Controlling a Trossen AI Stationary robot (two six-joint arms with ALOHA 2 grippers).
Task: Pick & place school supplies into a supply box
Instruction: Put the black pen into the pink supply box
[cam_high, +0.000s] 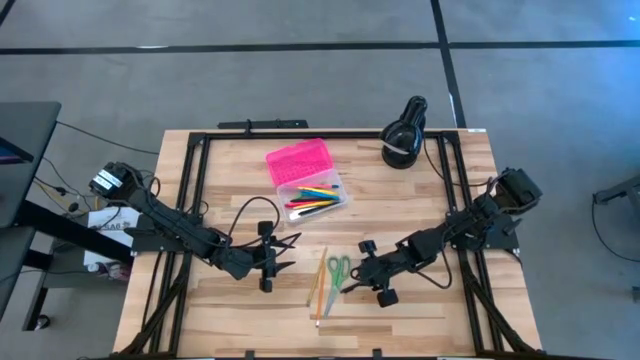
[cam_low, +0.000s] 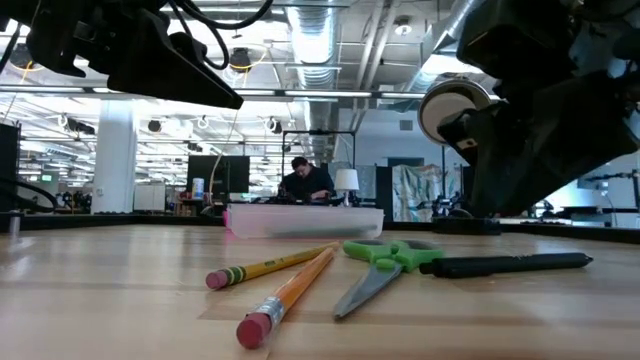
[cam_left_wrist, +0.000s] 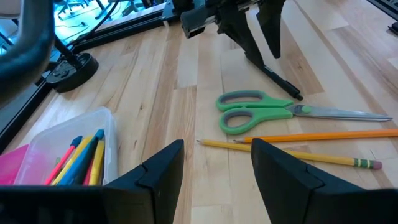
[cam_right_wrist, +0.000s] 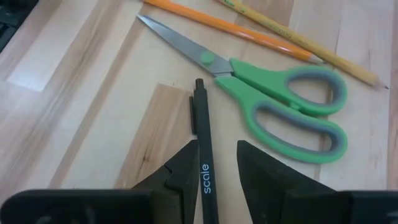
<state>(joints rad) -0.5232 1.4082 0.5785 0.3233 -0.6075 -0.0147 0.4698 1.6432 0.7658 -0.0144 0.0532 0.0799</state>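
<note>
The supply box (cam_high: 308, 182) lies open at the table's far middle, with its pink lid (cam_high: 298, 161) beside the clear base (cam_high: 318, 198), which holds several pens. Green-handled scissors (cam_high: 337, 271) and two pencils (cam_high: 320, 285) lie flat on the near middle. Just to the right of the scissors, a black pen (cam_right_wrist: 203, 124) lies flat on the wood. My right gripper (cam_right_wrist: 217, 146) is open and low over that pen, with one finger on either side of its end. My left gripper (cam_high: 284, 254) is open and hovers to the left of the pencils, holding nothing.
A black rounded object with a white band (cam_high: 403, 136) stands at the far right corner. Black frame rails (cam_high: 195, 170) run along the table's left, right and far sides. A black rail runs along the near edge (cam_high: 250, 320) too. A person (cam_low: 305, 182) sits far behind the table.
</note>
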